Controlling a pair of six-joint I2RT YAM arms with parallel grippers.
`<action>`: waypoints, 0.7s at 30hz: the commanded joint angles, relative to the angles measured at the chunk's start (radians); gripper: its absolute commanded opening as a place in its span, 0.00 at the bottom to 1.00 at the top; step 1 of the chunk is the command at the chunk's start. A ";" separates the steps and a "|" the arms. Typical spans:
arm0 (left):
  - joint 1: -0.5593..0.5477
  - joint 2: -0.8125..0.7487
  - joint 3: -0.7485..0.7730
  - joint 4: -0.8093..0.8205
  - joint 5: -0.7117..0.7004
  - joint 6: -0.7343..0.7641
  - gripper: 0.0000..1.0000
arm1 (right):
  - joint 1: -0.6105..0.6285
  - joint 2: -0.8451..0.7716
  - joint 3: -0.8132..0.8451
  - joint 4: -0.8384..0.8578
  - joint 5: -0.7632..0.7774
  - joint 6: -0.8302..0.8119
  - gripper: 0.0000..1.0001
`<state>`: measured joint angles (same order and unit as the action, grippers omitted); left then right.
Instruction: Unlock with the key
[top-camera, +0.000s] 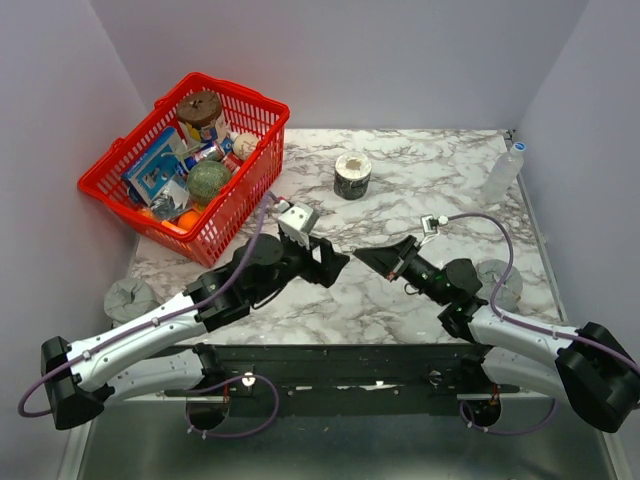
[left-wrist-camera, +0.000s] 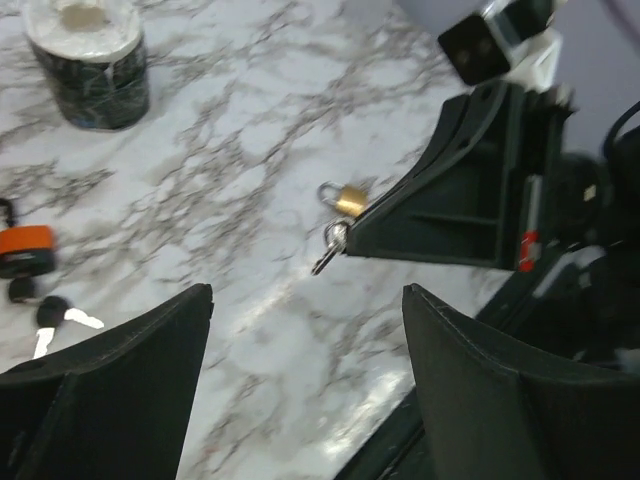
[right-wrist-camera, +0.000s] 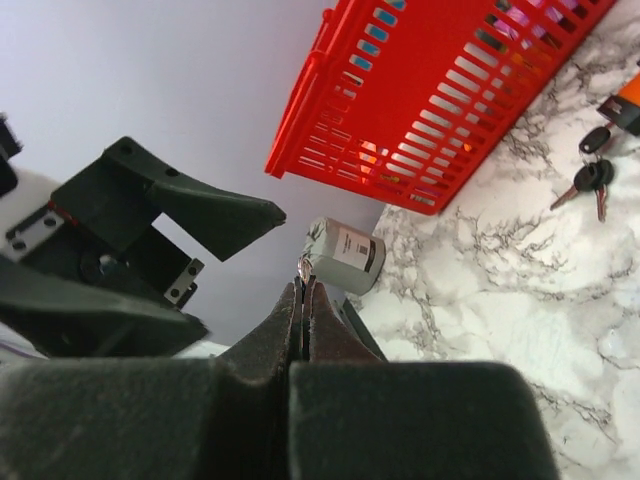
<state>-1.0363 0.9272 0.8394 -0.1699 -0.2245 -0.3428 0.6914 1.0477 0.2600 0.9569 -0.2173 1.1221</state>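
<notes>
My right gripper (top-camera: 358, 253) (right-wrist-camera: 303, 285) is shut on the key; only a thin silvery blade and ring (left-wrist-camera: 327, 250) stick out of its tips, and the head is hidden. The small brass padlock (left-wrist-camera: 348, 198) lies on the marble well below those tips. My left gripper (top-camera: 335, 263) (left-wrist-camera: 307, 292) is open and empty, facing the right gripper's tip from close by. An orange-and-black padlock (left-wrist-camera: 22, 248) with black-headed keys (left-wrist-camera: 50, 312) (right-wrist-camera: 590, 176) lies further left.
A red basket (top-camera: 110, 185) (right-wrist-camera: 420, 130) full of items stands at the back left. A tape roll (top-camera: 352, 176) (left-wrist-camera: 88, 55) sits mid-table. A clear bottle (top-camera: 503, 172) stands at the far right. A grey roll (top-camera: 130, 297) lies at the left edge and a grey disc (top-camera: 497, 282) at the right.
</notes>
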 joint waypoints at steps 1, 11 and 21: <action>0.044 -0.042 -0.043 0.228 0.177 -0.345 0.80 | -0.004 -0.003 -0.033 0.196 0.010 -0.064 0.01; 0.085 -0.030 -0.148 0.403 0.298 -0.582 0.68 | -0.004 -0.002 -0.045 0.307 -0.025 -0.054 0.01; 0.097 -0.005 -0.177 0.463 0.286 -0.614 0.52 | -0.003 -0.006 -0.050 0.338 -0.042 -0.047 0.01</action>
<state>-0.9501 0.9195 0.6788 0.2230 0.0570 -0.9218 0.6914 1.0477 0.2241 1.2251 -0.2455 1.1049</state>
